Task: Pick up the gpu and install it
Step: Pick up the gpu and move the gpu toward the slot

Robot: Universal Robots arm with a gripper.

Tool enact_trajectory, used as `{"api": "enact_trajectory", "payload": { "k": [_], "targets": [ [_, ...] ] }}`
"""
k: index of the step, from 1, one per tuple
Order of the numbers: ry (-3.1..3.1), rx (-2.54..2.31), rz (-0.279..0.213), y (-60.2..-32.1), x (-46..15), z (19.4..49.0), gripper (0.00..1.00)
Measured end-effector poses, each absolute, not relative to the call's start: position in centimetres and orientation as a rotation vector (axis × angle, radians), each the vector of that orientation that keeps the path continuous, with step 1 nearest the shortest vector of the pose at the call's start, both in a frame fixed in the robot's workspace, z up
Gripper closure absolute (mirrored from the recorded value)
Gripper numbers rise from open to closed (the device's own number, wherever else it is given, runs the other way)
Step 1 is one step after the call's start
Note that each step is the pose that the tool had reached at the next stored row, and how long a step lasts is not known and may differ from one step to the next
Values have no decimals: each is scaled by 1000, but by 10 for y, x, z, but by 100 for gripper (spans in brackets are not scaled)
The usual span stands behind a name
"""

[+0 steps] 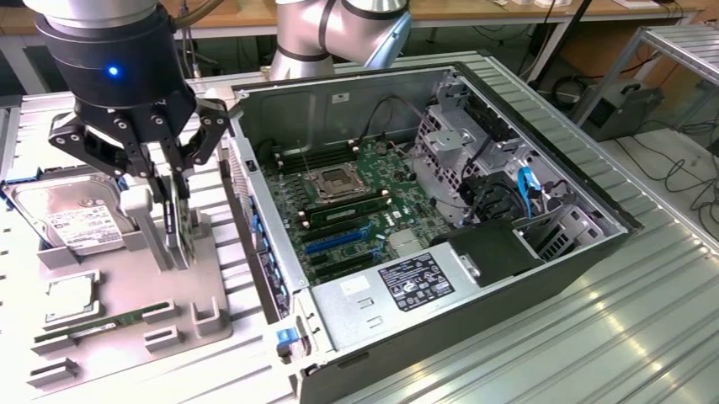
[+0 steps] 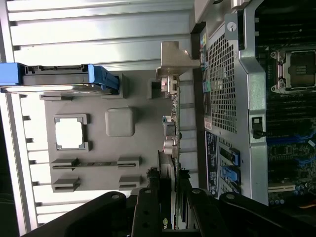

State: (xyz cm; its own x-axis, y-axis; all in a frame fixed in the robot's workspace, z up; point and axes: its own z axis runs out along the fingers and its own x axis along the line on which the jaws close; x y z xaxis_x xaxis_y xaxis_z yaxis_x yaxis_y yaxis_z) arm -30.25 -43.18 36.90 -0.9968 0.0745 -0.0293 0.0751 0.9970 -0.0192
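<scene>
one card matters here: the gpu (image 1: 178, 231) stands on edge in a slot of the grey holder tray (image 1: 214, 307), just beside the open computer case (image 1: 584, 244) on the exterior view's left. that upright stance lets the claw (image 1: 168, 189) come from above and take it by its two flat faces. the claw is part closed, its jaws pinching the upper part of the card, kept from closing further by the board between them. in the wrist view the gpu (image 2: 173, 128) runs edge-on straight away from the claw (image 2: 170, 205), its silver end bracket (image 2: 174, 61) at the far end, so the grip looks centred on the board. the card's lower edge appears to sit in the holder; whether it has lifted clear i cannot tell. the hard drive (image 1: 67, 215) and the memory stick (image 1: 101, 324) lie in their own pockets of the tray, apart from the jaws. the case lies on its side on the surface (image 1: 629, 337) with the motherboard (image 1: 348, 210) facing up, which leaves the expansion slots (image 1: 337, 244) open from above.
</scene>
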Motion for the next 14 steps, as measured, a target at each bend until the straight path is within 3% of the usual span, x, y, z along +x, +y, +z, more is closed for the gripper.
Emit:
{"api": "enact_trajectory", "payload": {
  "k": [14],
  "targets": [
    [3111, 117, -32, -432, -302, 372, 74]
  ]
}}
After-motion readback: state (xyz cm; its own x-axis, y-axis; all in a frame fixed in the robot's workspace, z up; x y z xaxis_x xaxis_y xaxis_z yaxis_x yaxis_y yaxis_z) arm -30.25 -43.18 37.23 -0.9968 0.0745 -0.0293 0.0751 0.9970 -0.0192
